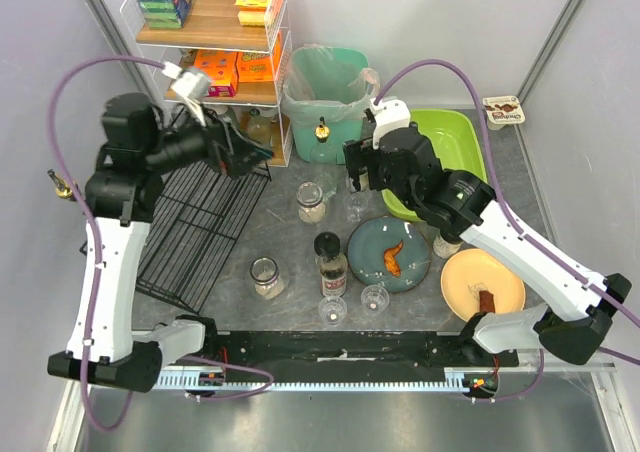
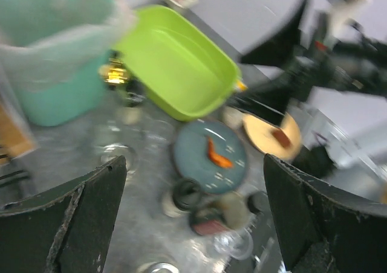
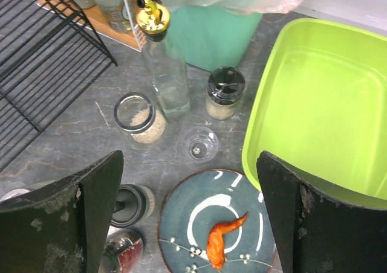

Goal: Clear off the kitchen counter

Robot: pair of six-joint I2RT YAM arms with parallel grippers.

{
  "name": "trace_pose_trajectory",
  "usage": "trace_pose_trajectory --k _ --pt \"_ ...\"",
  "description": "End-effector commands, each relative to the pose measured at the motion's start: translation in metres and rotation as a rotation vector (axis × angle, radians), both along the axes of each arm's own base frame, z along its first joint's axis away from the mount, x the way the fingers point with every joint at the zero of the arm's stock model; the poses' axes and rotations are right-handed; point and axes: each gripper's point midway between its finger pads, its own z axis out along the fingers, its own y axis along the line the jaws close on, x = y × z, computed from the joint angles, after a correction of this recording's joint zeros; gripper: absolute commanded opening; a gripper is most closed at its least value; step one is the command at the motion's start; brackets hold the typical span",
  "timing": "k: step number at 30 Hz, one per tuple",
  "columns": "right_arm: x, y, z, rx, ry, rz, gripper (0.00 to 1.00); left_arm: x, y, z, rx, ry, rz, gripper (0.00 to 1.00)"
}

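We hold both released and empty: left gripper (image 2: 195, 161) at upper left above the rack (image 1: 195, 222), right gripper (image 3: 188, 164) mid-frame over the counter (image 1: 290, 247), near the plate (image 1: 390, 255).

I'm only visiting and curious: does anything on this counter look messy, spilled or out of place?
Nothing looks spilled or broken. What stands out is leftover food: an orange scrap on the blue plate and a brown scrap on the yellow plate. The green tub beside them looks empty.
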Motion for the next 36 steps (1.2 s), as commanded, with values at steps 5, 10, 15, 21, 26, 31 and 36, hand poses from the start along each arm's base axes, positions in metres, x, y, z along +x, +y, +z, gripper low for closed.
trace_pose_trajectory --k 5,10,15,21,26,31,36 --pt "0.008 -0.033 0.008 0.021 -0.017 -0.127 0.98 -0.086 -0.092 -0.025 0.073 -0.122 -0.423 0.98" --pt "0.015 -0.048 -0.006 0.052 0.024 -0.189 0.98 -0.1 -0.101 -0.064 0.125 -0.071 -0.445 0.97" --pt "0.018 -0.053 -0.017 0.084 0.057 -0.194 0.98 -0.125 -0.125 -0.108 0.178 -0.051 -0.544 0.95" --pt "0.02 -0.046 -0.026 0.128 0.074 -0.159 0.98 -0.116 -0.142 -0.148 0.288 -0.05 -0.457 0.92" --pt "0.021 -0.046 -0.033 0.128 0.09 -0.159 0.98 -0.112 -0.155 -0.162 0.307 -0.07 -0.435 0.91" --pt "0.022 -0.052 -0.038 0.127 0.095 -0.176 0.98 -0.115 -0.162 -0.185 0.352 -0.035 -0.464 0.79" --pt "0.023 -0.056 -0.042 0.129 0.104 -0.186 0.98 -0.115 -0.164 -0.197 0.375 -0.013 -0.472 0.71"
